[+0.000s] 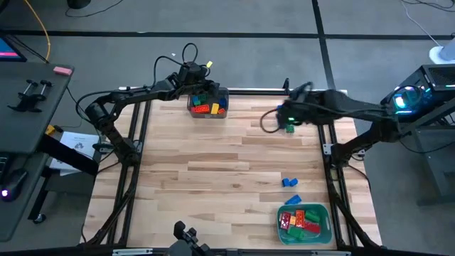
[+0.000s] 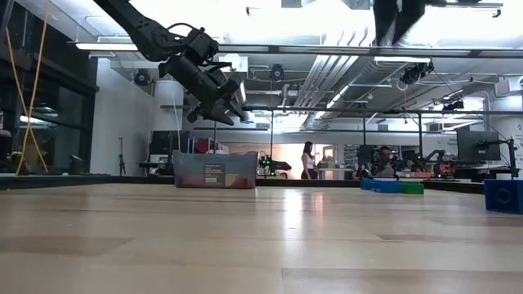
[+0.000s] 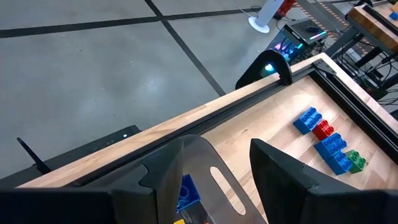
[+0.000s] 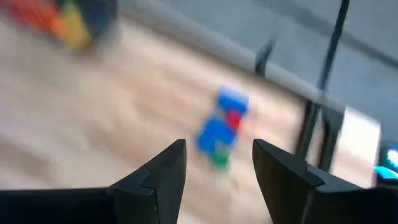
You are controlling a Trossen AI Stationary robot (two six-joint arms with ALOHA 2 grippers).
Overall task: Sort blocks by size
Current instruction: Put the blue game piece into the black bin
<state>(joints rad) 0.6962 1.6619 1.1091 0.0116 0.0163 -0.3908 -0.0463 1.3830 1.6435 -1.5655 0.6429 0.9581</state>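
Nearest the front edge sits the teal tray (image 1: 325, 229), already filled with red, green and orange blocks (image 1: 300, 221), and three loose blue blocks (image 1: 290, 183) lie on the table (image 1: 213, 163) just behind it. Farther back, the right gripper (image 4: 216, 163) hangs with fingers apart and empty over a small blue, red and green cluster (image 4: 221, 134). At the far edge, the left gripper (image 3: 214, 177) hovers parted and empty above the dark bin (image 1: 225, 96) of mixed blocks. I'd worry about the right fingers coming down on that tight cluster and knocking its neighbours off the table's far edge.
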